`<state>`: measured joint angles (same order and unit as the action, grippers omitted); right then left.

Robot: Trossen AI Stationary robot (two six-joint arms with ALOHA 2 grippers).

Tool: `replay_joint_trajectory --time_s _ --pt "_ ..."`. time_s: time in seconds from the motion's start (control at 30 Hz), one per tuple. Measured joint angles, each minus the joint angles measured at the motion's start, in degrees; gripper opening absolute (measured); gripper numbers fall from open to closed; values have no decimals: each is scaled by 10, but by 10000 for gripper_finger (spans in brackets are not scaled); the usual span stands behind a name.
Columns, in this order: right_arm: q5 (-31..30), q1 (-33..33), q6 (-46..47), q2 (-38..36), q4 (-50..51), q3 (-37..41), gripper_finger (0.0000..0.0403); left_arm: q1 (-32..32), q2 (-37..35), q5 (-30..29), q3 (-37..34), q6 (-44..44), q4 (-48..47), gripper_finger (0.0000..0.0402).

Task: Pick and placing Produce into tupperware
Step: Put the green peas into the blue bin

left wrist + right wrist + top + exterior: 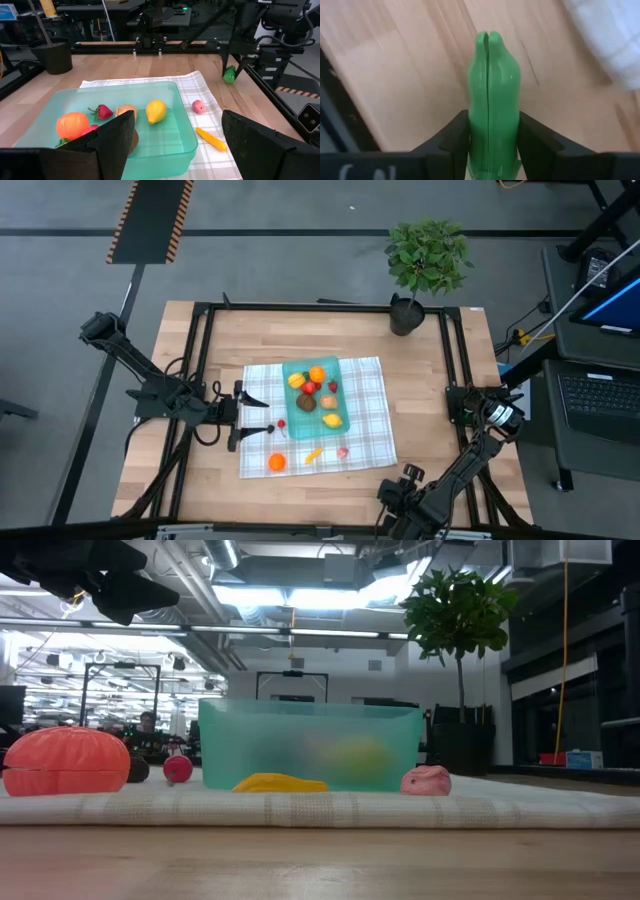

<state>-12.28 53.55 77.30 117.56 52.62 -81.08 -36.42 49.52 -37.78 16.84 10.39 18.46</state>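
The teal tupperware (pixel 300 370) stands on a checked cloth (pixel 370 430) and holds several small produce pieces, among them an orange one (pixel 71 123), a strawberry (pixel 102 111) and a lemon (pixel 156 110). Loose on the cloth lie an orange piece (pixel 277 463), a yellow one (pixel 314 453), a pink one (pixel 342 451) and a small red one (pixel 282 423). My left gripper (pixel 245 417) hovers open at the cloth's left edge, pointing at the tupperware. My right gripper (pixel 492 120) is off the cloth's near right corner, shut on a green produce piece (pixel 492 75). My right gripper pinches the green piece by its two opposite sides (pixel 475 135) between its two fingers (pixel 532 142). The fingers come from above, pointing steeply down, and the piece juts past their tips toward the bare wood. Whether its lower end touches the table I cannot tell.
A potted plant (pixel 425 265) stands at the table's far right. A black frame rail (pixel 455 380) runs along the table's sides. Bare wood (pixel 440 440) lies between the cloth and the right rail.
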Motion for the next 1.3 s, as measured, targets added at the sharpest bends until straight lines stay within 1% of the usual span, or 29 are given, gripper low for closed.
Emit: replay_joint_trajectory --time_s 0.13,0.23,0.43,0.53,0.6,0.73,0.87,0.97,1.03,1.17,1.27,1.3 --pt "-1 -5 -2 0 42 -23 148 0 0 0 0 0 0 292" --pt "-1 -14 -17 0 58 -43 143 0 0 0 0 0 0 292" --pt "-11 -49 -84 -1 97 -103 137 0 0 0 0 0 0 292" --pt "-16 -73 -136 -2 125 -142 140 0 0 0 0 0 0 292" --pt "-17 -91 -174 -3 139 -169 142 0 0 11 0 0 0 292" --pt "-19 -128 -270 -3 139 -221 138 0 0 54 0 0 0 292" --pt "-32 -167 -367 -4 128 -256 138 0 0 61 0 0 0 292" --pt "-37 -196 -428 -5 112 -259 138 0 0 61 0 -3 0 292" --pt "-30 -215 -450 -5 113 -253 137 0 0 61 0 -4 0 292" --pt "12 -255 -484 -4 86 -219 137 0 0 60 0 -4 0 292" --pt "52 -279 -522 -5 6 -173 137 0 0 60 0 -8 0 292" --pt "66 -286 -526 -5 -7 -157 137 0 0 60 0 -10 0 292"
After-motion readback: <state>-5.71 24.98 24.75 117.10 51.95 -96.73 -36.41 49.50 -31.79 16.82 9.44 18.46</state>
